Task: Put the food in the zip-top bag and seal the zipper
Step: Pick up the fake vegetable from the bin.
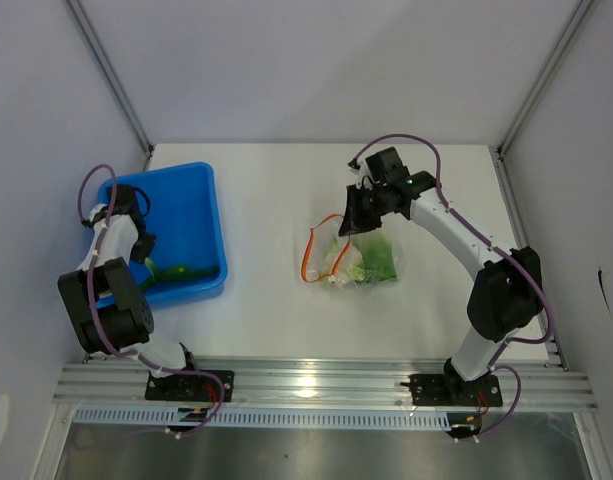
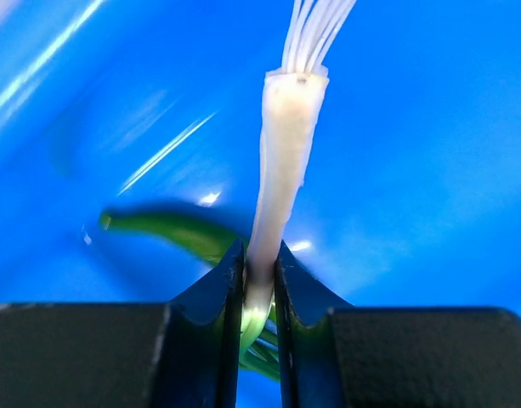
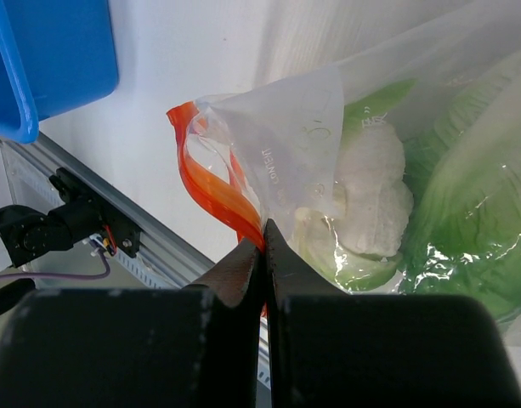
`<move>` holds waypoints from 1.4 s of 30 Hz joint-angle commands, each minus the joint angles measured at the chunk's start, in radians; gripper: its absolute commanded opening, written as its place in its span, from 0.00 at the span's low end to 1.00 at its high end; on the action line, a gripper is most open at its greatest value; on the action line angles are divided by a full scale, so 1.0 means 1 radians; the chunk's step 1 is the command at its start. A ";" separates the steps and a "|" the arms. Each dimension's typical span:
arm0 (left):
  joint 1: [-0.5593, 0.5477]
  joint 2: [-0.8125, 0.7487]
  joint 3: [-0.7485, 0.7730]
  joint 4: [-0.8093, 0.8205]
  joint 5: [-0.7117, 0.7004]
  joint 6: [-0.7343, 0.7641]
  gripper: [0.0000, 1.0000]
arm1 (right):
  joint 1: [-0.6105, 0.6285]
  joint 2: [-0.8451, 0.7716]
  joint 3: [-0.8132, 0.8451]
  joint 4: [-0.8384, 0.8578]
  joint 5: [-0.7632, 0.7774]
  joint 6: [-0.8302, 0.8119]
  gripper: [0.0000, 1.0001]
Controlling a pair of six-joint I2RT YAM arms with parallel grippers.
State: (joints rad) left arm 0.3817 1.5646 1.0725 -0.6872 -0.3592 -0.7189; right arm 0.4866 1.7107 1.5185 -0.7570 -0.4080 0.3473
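Left claw [image 2: 260,255]: jaws nearly closed, pinching a pale stalk [image 2: 285,161] low on its shaft. The stalk stands upright between the fingers, with thin white root threads fanning out at the top and running off the frame edge. Its greenish lower end disappears behind the fingers. A green pepper [image 2: 167,228] lies just behind on the floor of the blue bin [image 2: 430,127]; its near end is hidden by the left finger and its outline is blurred. From the top camera the arm's own wrist covers most of this claw, so the grip cannot be seen there.

Right claw [image 3: 262,234]: fingers pressed together on the edge of the zip-top bag [image 3: 285,144], right where the zipper [image 3: 205,174] meets the tips. I cannot tell whether they clamp film alone or the orange strip as well. The zipper loops open to the left. Inside the bag sit leafy pieces [image 3: 370,195], white and green, seen through crinkled film; the bag's far side is cut off at the right of the wrist view.

The bag lies mid-counter, well apart from the bin at the left edge. The counter [image 1: 266,200] is plain white. An aluminium rail [image 1: 326,385] carrying both arm bases runs along the near edge. Grey-white walls [image 1: 316,60] close in three sides.
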 commanded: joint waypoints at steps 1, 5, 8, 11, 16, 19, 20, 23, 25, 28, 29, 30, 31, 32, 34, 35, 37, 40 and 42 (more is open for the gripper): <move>-0.075 -0.052 0.102 -0.011 -0.041 0.018 0.01 | -0.002 -0.005 0.034 0.019 0.008 0.013 0.00; -0.116 -0.077 0.144 -0.011 -0.061 0.021 0.01 | 0.000 0.001 0.043 0.013 0.017 0.015 0.00; -0.129 -0.098 0.159 -0.002 -0.060 0.036 0.00 | 0.003 0.001 0.049 0.012 0.018 0.016 0.00; -0.130 -0.107 0.172 0.009 -0.050 0.050 0.01 | 0.009 -0.002 0.051 0.012 0.023 0.019 0.00; -0.130 -0.121 0.188 0.064 0.008 0.081 0.01 | 0.012 -0.005 0.045 0.013 0.026 0.019 0.00; -0.132 -0.150 0.181 0.147 0.081 0.095 0.01 | 0.012 -0.002 0.048 0.015 0.023 0.019 0.00; -0.132 -0.156 0.178 0.164 0.101 0.110 0.01 | 0.012 -0.002 0.048 0.015 0.021 0.019 0.00; -0.136 -0.204 0.144 0.224 0.143 0.136 0.01 | 0.014 -0.005 0.048 0.010 0.023 0.018 0.00; -0.138 -0.265 0.106 0.255 0.154 0.153 0.00 | 0.014 -0.006 0.046 0.008 0.024 0.015 0.00; -0.138 -0.334 0.053 0.308 0.167 0.176 0.01 | 0.012 -0.005 0.048 0.007 0.031 0.012 0.00; -0.136 -0.375 0.050 0.310 0.172 0.180 0.00 | 0.012 -0.005 0.049 0.005 0.032 0.010 0.00; -0.136 -0.392 0.046 0.310 0.180 0.188 0.01 | 0.012 -0.005 0.052 0.005 0.034 0.009 0.00; -0.138 -0.411 0.046 0.305 0.187 0.197 0.00 | 0.012 -0.005 0.055 0.005 0.034 0.007 0.00; -0.139 -0.444 0.049 0.299 0.190 0.200 0.01 | 0.012 -0.003 0.057 0.005 0.034 0.007 0.00; -0.142 -0.477 0.052 0.288 0.192 0.211 0.01 | 0.012 -0.003 0.057 0.008 0.029 0.009 0.00; -0.144 -0.504 0.050 0.284 0.189 0.210 0.01 | 0.012 -0.003 0.057 0.008 0.028 0.009 0.00; -0.148 -0.521 0.063 0.264 0.195 0.202 0.00 | 0.012 -0.002 0.057 0.005 0.024 0.012 0.00; -0.155 -0.548 0.053 0.271 0.275 0.187 0.01 | 0.012 -0.003 0.060 0.002 0.021 0.009 0.00; -0.174 -0.555 0.037 0.294 0.346 0.187 0.01 | 0.012 0.000 0.074 -0.005 0.028 0.002 0.00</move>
State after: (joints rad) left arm 0.2359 1.0245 1.1198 -0.4332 -0.1337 -0.5400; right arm 0.4961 1.7111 1.5322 -0.7586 -0.3855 0.3622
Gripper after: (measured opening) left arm 0.166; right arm 0.003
